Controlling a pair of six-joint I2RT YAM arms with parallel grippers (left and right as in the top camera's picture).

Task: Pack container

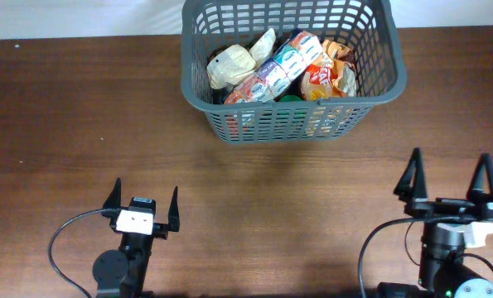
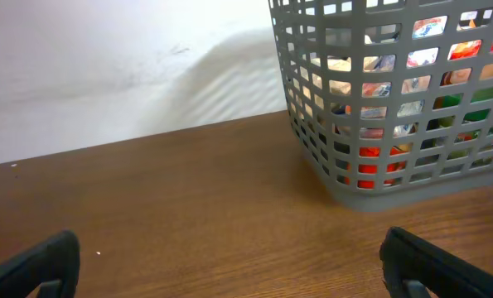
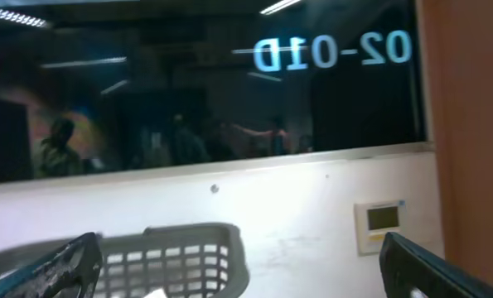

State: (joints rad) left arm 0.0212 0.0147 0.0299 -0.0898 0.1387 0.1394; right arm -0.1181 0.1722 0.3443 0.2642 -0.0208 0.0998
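Container position: the container (image 1: pixel 263 124) stands on the bench (image 1: pixel 64 108) at its far side, ahead of both arms and well apart from them.
Container axis: its long side runs left to right across the bench, and the near lattice wall faces the arms broadside.
Contents: groceries (image 1: pixel 283 66) lie piled inside, filling much of the bottom. They include a pale bag, a long printed pack lying diagonally and an orange packet.
Direction from left hand: forward and to its right. In the left wrist view the container's near left corner fills the upper right.
Direction from right hand: forward and to its left. In the right wrist view only the rim shows, low and left of centre.
Nearer arm: neither clearly, since the container sits about midway between them. The right fingertips reach a little farther forward.
Left hand (image 1: pixel 145 191): fingers spread wide, nothing between them, pointing toward the far side, low and level over the bench.
Right hand (image 1: pixel 449 161): fingers spread wide and empty, pointing the same way. Its camera is pitched upward toward the back wall and a window.
Coming move, as a judgement: no loose item shows on the bench, so the packing looks complete or nearly so. Any further reach would go forward and inward over the near rim.
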